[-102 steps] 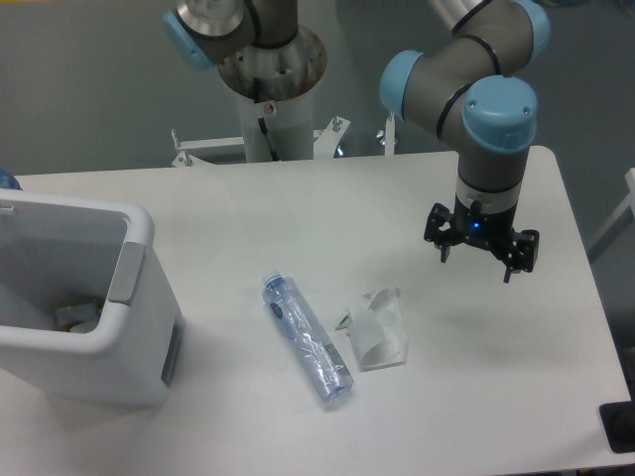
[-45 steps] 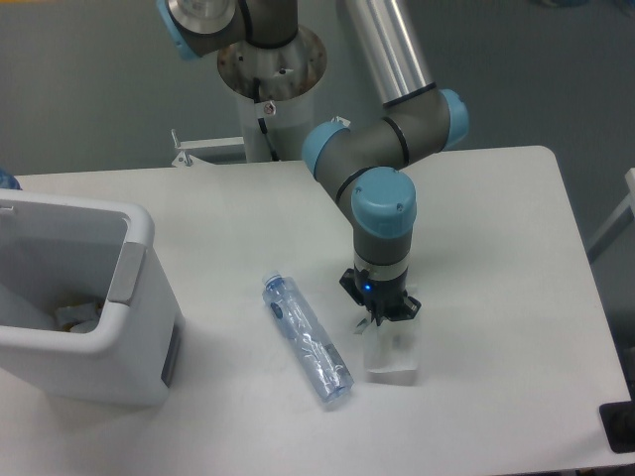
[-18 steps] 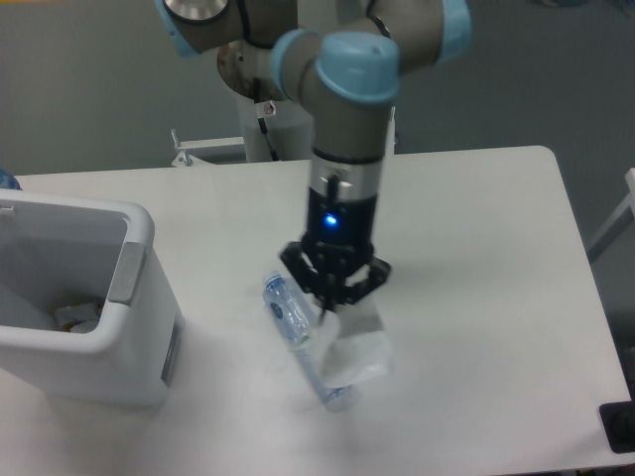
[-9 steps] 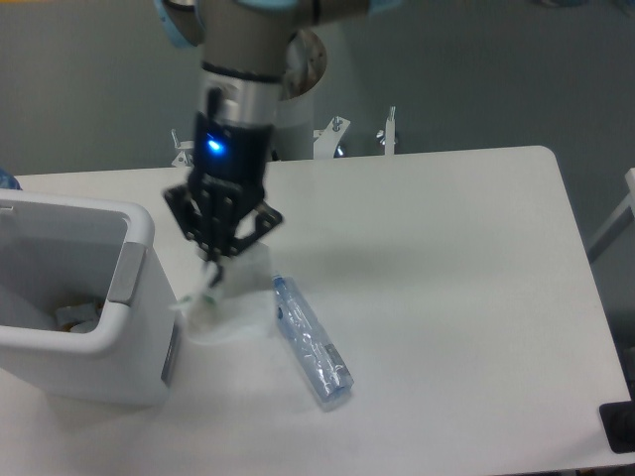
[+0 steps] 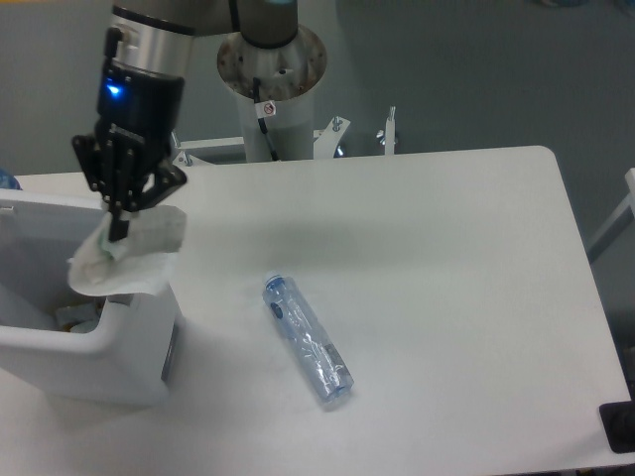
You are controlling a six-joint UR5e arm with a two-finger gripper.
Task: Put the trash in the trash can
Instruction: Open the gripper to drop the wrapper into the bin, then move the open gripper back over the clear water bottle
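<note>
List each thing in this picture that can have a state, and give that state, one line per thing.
end effector: shut on the wrapper, held above the trash can's near rim
wrapper: crumpled, hanging from the end effector, not yet released
bottle: capped, lying on its side on the table, untouched
trash can: upright, open-topped, some items already inside

A single fixed camera views the scene from above and in front of the table [image 5: 446, 248], angled downward toward the robot's base column [image 5: 270, 89] at the far edge. The view is moderately close: the tabletop fills most of the frame, with its right rounded corner visible and its left side cut off. The trash can [image 5: 94, 342] sits partly outside the left border. Only one view is provided, so no overlap applies.
</note>
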